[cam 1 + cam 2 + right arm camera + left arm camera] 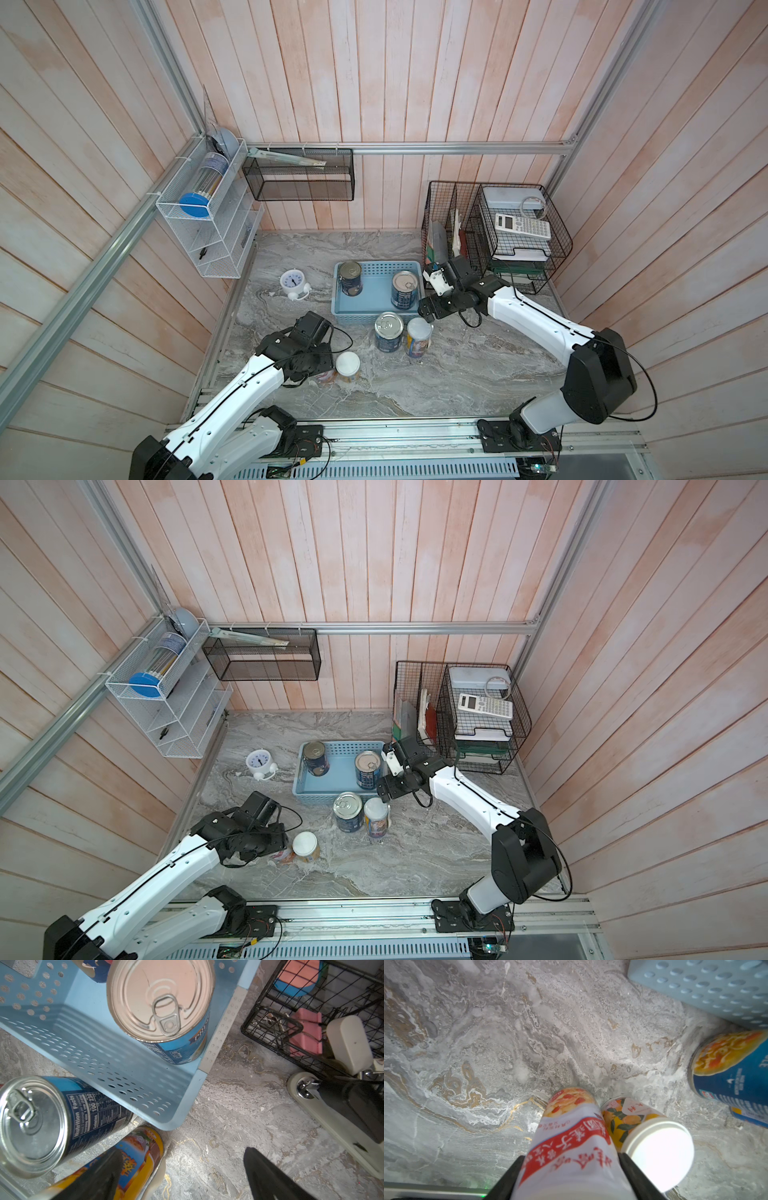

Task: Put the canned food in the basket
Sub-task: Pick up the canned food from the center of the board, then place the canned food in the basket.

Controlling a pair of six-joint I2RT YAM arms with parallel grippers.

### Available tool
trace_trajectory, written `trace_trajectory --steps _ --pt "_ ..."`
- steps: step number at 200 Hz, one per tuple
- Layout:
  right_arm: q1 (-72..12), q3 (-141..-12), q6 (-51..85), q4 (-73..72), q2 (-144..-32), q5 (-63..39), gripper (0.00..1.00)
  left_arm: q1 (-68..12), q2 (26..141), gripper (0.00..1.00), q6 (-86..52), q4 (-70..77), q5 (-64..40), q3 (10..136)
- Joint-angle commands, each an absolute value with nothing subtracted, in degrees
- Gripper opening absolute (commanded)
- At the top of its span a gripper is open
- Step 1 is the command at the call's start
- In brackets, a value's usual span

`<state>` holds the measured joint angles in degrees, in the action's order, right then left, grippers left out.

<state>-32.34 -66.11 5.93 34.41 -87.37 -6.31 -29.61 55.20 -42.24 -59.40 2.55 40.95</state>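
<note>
The light blue basket (353, 319) sits mid-table with two upright silver-topped, blue-labelled cans inside: the far can (350, 277) in its 10 o'clock corner and the near can (404, 289) by its 3 o'clock wall. Just outside its 6 o'clock wall stand a third silver-topped can (389, 331) and a white-lidded can (419, 336), side by side. Out at 7 o'clock an orange-print can (348, 365) stands just beside a red-and-white can (571, 1147).
</note>
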Motion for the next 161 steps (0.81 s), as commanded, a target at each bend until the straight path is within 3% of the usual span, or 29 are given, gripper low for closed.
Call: trace_trajectory --steps 1,72,124,161 --pt "-32.79 -65.74 5.71 34.02 -87.97 -6.46 0.98 -29.79 55.23 0.57 -41.10 -60.47 3.74 45.18" --pt "-32.77 -65.04 5.45 33.49 -88.77 -6.42 0.98 -29.79 59.17 0.52 -34.16 -72.80 9.07 67.36" --pt "-32.78 -64.90 5.60 33.32 -88.38 -6.30 0.98 -29.79 74.18 0.52 -24.46 -71.34 10.41 86.94" --pt "-32.81 -64.43 5.93 33.44 -88.07 -6.59 0.98 -29.60 86.85 0.51 -19.35 -66.64 8.09 94.05"
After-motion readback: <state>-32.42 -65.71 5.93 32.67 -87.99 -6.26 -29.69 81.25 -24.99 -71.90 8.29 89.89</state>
